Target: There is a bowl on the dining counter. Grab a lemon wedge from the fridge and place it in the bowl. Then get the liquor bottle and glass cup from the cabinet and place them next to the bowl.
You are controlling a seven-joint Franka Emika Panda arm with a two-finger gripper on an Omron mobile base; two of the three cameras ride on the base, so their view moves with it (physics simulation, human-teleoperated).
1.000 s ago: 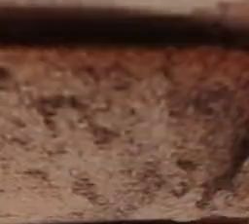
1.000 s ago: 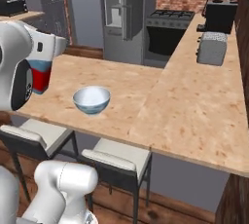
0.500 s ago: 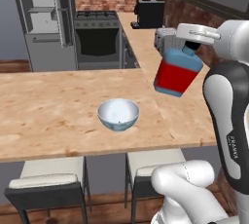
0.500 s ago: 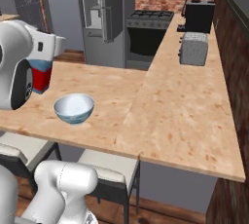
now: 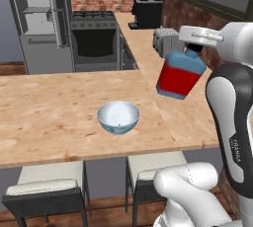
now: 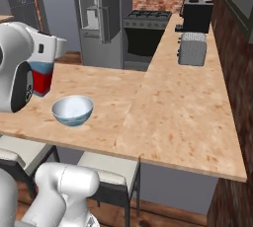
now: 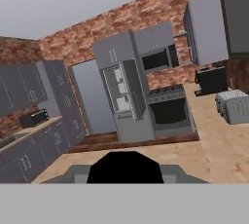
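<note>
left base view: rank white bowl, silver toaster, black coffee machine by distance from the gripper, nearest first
1. Silver toaster: just behind the gripper, on the side counter run.
2. White bowl: lower left, on the light wood dining counter.
3. Black coffee machine: far end, by the brick wall.

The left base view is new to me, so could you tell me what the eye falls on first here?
First comes the liquor bottle, red with blue shoulders, tilted and held in the gripper above the dining counter. Next is the pale bowl on that counter, lower left of the bottle. Behind, the fridge stands open.
</note>
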